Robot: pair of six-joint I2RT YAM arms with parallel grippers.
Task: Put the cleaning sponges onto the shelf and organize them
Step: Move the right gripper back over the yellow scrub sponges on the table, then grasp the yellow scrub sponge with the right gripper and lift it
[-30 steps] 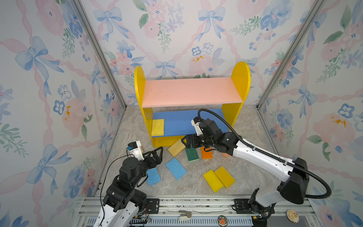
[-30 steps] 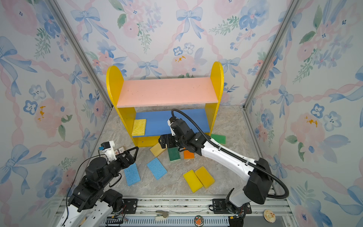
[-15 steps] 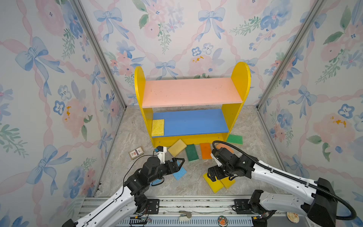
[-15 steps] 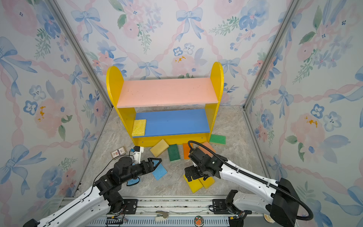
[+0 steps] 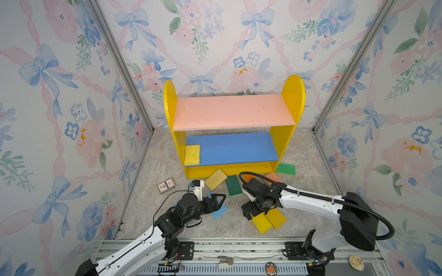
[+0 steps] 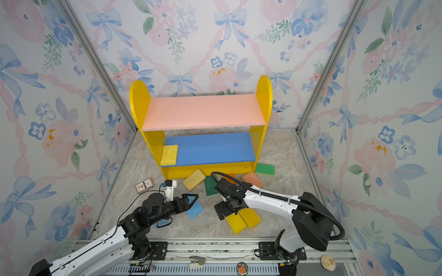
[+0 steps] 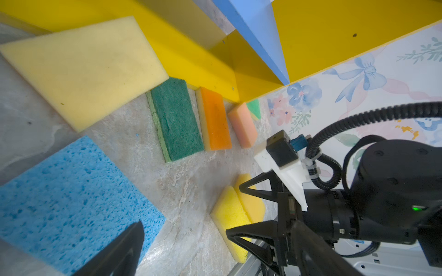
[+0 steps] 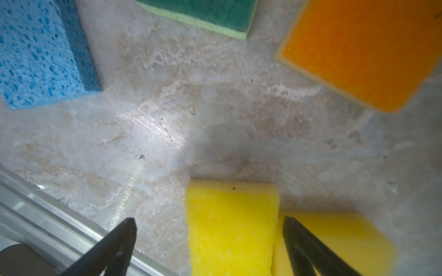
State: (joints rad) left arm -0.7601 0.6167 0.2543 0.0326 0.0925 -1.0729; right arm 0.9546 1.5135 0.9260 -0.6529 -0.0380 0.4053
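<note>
The shelf [image 5: 234,112] stands at the back, with one yellow sponge [image 5: 192,154] on the left end of its blue lower board. On the floor in front lie pale yellow [image 5: 215,176], dark green [image 5: 234,185], orange [image 7: 215,121], peach [image 5: 273,177] and green [image 5: 285,169] sponges. My left gripper [image 5: 221,199] is open, low over a light blue sponge [image 5: 218,211] and holding nothing. Open too, my right gripper [image 8: 208,219] straddles a bright yellow sponge [image 8: 232,227], which lies against another yellow sponge [image 8: 334,239].
A small printed block [image 5: 165,185] lies on the floor left of the sponges. Patterned walls close in three sides. A metal rail [image 5: 239,248] runs along the front edge, just in front of the yellow sponges. My two grippers face each other closely.
My right arm has pulled back from the shelf front to the two yellow sponges near the rail. My left arm has moved down and right, over the light blue sponge.
</note>
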